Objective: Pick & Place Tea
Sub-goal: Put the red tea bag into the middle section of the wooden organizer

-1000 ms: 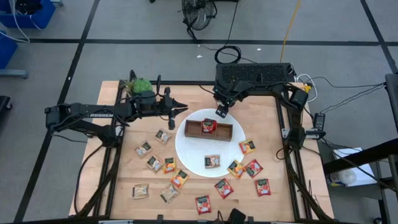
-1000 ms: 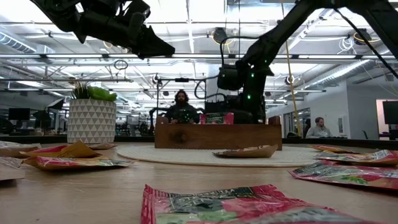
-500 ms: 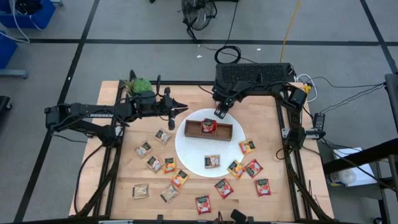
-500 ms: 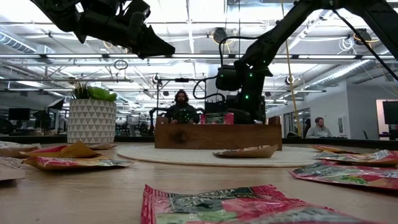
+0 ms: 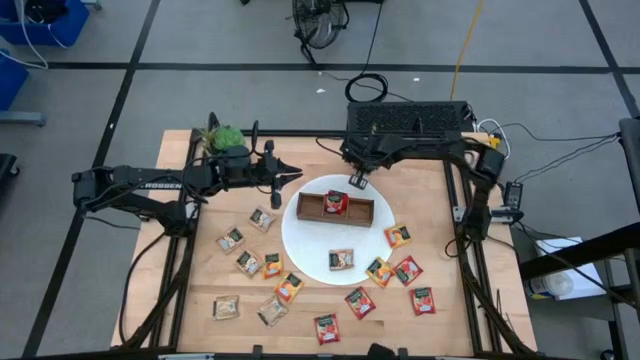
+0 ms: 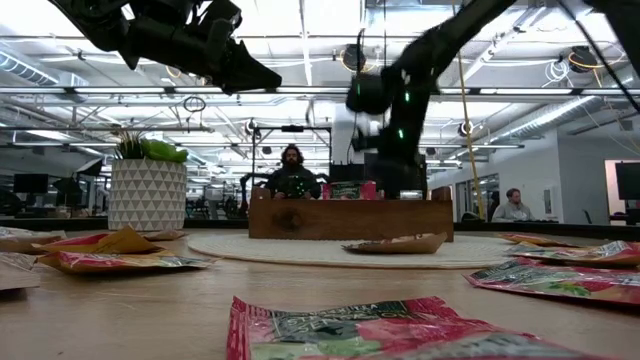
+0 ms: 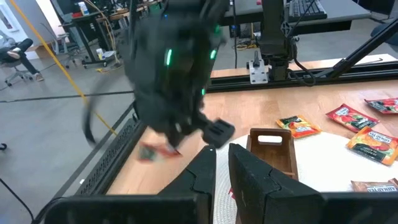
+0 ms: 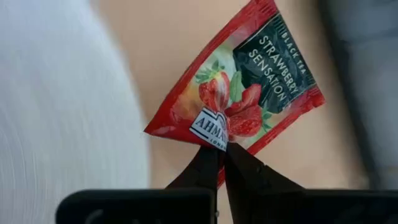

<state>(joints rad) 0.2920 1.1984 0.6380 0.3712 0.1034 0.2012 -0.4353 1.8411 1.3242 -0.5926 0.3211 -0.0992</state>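
Red tea sachet point(image 8: 239, 102) pinched in right hand point(image 8: 221, 149) beside plate rim point(image 5: 300, 240); left hand point(image 7: 222, 165) nearly clenched, empty.

Bright overhead light, motion-blurred arm, soft shadows

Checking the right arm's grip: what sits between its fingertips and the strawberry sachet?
Nothing. In the right wrist view the right gripper is shut directly on the lower edge of the red strawberry sachet, which hangs clear above the table beside the white plate.
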